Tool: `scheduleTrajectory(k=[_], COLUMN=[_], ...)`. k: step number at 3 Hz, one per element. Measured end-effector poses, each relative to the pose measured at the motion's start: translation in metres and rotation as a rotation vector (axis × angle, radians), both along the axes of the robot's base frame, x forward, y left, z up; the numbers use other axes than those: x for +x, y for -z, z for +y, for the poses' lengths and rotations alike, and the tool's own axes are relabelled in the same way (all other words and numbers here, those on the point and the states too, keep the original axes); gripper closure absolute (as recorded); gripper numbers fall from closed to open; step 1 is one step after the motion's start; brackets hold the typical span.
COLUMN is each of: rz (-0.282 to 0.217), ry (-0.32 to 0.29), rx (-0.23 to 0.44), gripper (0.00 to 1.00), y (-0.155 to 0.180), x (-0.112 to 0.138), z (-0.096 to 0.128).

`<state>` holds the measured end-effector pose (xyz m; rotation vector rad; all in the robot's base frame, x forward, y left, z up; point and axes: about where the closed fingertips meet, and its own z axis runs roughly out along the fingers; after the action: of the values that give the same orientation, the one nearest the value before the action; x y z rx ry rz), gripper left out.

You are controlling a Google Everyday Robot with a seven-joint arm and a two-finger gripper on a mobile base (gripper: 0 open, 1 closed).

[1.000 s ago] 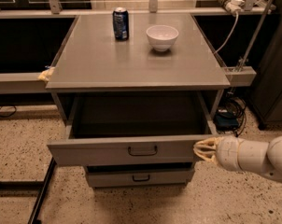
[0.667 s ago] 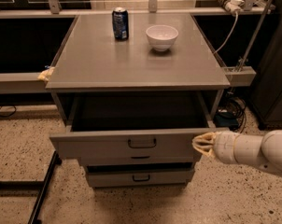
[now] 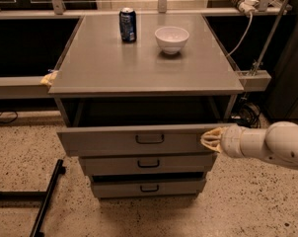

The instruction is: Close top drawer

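The top drawer [image 3: 114,141] is a wide grey metal drawer with a dark loop handle [image 3: 149,138] at its centre. It stands partly open under the cabinet top, with a dark gap above its front panel. My gripper [image 3: 209,139] comes in from the right on a white arm. Its pale tip touches the right end of the drawer's front panel.
A blue can [image 3: 128,25] and a white bowl [image 3: 171,38] stand on the grey cabinet top [image 3: 139,68]. Two smaller drawers [image 3: 148,164] sit below the top one. A black bar [image 3: 46,202] lies on the speckled floor at left. Cables hang at right.
The top drawer has slid inward, so less of its dark inside shows. My gripper has moved inward with it, staying against the right end of the front panel.
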<state>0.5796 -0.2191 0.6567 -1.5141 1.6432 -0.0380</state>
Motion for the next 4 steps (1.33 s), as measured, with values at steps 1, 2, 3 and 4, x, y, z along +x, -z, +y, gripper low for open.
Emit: scheduleTrajectory(k=[1, 2, 3, 4], rz=[0.020, 0.050, 0.050, 0.072], ry=[0.002, -0.006, -0.006, -0.027], rx=[-0.007, -0.019, -0.019, -0.002], gripper=[1.00, 1.00, 1.00, 1.00], y=[0.005, 0.010, 0.010, -0.001], x=[0.027, 0.064, 0.064, 0.031], z=[0.001, 0.007, 0.007, 0.013])
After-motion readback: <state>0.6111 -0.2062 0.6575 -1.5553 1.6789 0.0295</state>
